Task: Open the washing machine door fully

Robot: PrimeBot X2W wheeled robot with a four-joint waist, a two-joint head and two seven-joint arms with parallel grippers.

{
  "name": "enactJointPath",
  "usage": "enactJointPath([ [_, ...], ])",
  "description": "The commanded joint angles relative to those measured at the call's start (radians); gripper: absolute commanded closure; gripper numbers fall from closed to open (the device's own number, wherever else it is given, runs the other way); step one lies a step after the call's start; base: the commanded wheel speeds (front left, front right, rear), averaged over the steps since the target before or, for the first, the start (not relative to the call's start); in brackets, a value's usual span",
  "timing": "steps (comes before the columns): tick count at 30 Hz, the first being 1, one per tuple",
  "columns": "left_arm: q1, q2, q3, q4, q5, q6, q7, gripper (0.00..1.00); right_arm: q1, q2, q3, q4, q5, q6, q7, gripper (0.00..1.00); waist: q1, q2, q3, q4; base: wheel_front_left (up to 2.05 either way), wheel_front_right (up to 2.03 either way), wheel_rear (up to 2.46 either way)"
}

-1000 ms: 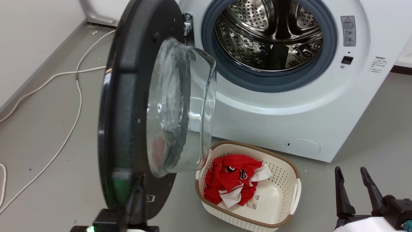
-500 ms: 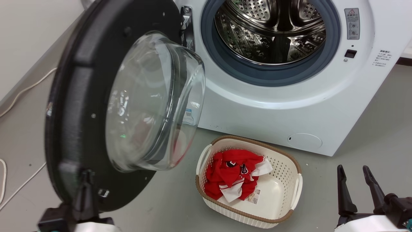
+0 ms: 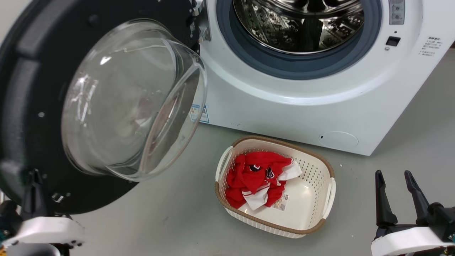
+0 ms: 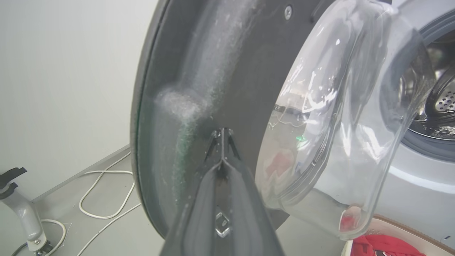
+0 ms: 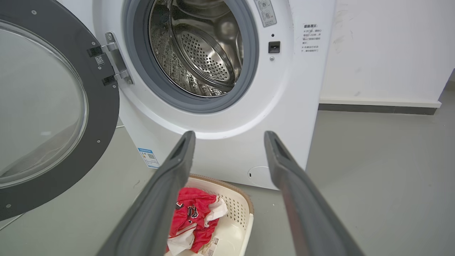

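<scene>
Clearly the left gripper [image 4: 222, 142] is the working one: its two dark fingers lie pressed together, holding nothing, with the tips set against the dull inner face of the washing machine door [image 3: 21, 89], near its outer rim, the bulging glass window [image 4: 330, 124] just to their right. The door stands swung well out from the washing machine [image 3: 284, 110], hung on its hinge [image 5: 115, 57] on the far side of the glass from the fingertips, with the steel drum [image 5: 199, 53] uncovered. The right gripper [image 3: 393, 176] hangs low with fingers apart and empty, well clear of the door; a laundry basket [image 3: 314, 177] with a red garment [image 3: 256, 170] sits on the floor between the two grippers. The step in hand looks like the last stretch of the push. To do it well, the tips should follow the door's arc about the hinge, square on the black plastic and not sliding toward the glass or off the rim, and the push should ease near the hinge's stop, since closed fingertips have no hold if the door rebounds.
</scene>
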Motion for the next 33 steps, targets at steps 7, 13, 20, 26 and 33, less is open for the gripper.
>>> enactJointPath([
  [7,-0.084,0.052,0.084,0.115,-0.057,-0.032,-0.024,1.0,-0.028,0.002,-0.001,-0.022,-0.014,-0.001,0.01,0.0,-0.0001,0.0,0.046,-0.017,0.0,0.0,0.0],
  [13,-0.152,0.11,0.146,0.231,-0.106,-0.084,-0.039,1.0,-0.046,0.002,-0.002,-0.032,-0.021,-0.001,0.019,0.0,-0.0001,0.0,0.079,-0.03,0.0,0.0,0.0],
  [20,-0.244,0.176,0.18,0.383,-0.139,-0.146,-0.058,1.0,-0.062,0.002,-0.003,-0.033,-0.031,-0.001,0.026,0.0,-0.0001,0.0,0.097,-0.038,0.0,0.0,0.0],
  [26,-0.269,0.189,0.184,0.444,-0.131,-0.15,-0.075,1.0,-0.061,0.002,0.004,-0.029,-0.037,-0.001,0.024,0.0,-0.0001,0.0,0.09,-0.049,0.0,0.0,0.0],
  [33,-0.189,0.134,0.179,0.4,-0.103,-0.117,-0.102,1.0,-0.042,0.002,0.013,-0.013,-0.023,-0.001,0.015,0.0,-0.0001,0.0,0.048,-0.066,0.0,0.0,0.0],
])
